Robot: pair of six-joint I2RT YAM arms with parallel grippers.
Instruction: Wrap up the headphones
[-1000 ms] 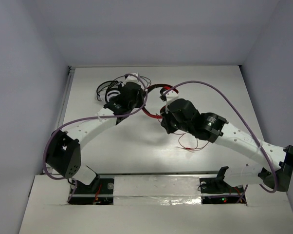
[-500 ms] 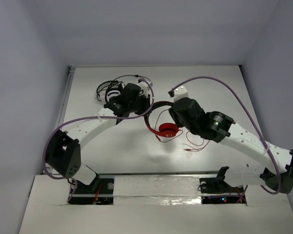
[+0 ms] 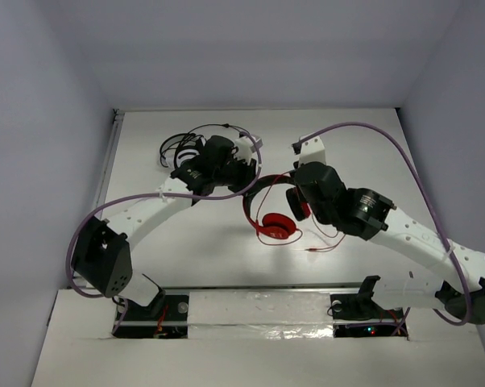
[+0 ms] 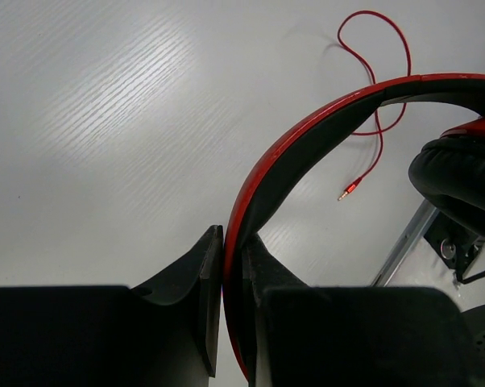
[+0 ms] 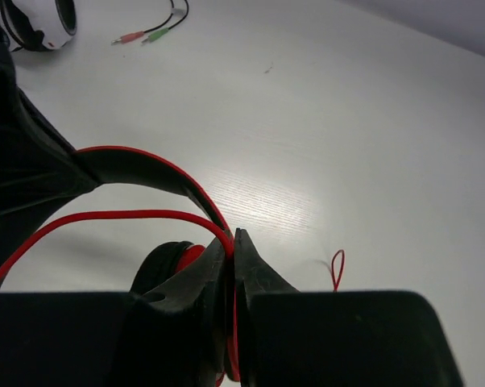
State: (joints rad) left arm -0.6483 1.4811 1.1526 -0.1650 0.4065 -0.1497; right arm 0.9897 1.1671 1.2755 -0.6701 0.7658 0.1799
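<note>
Left gripper [image 3: 244, 173] sits at the upper-left end of the headband of the red headphones [image 3: 276, 228] and appears to clamp it, though its fingers are hidden under the wrist. Right gripper [image 3: 301, 203] is at the headband's opposite end, its fingers likewise obscured. The headband arcs between the two grippers. One red ear cup hangs low, at or near the white table [image 3: 186, 242]. The thin red cable [image 3: 329, 235] trails in loose loops on the table to the right of the cup. The black-and-white headphones [image 3: 184, 150] lie at the far left, just beyond the left arm's wrist.
</note>
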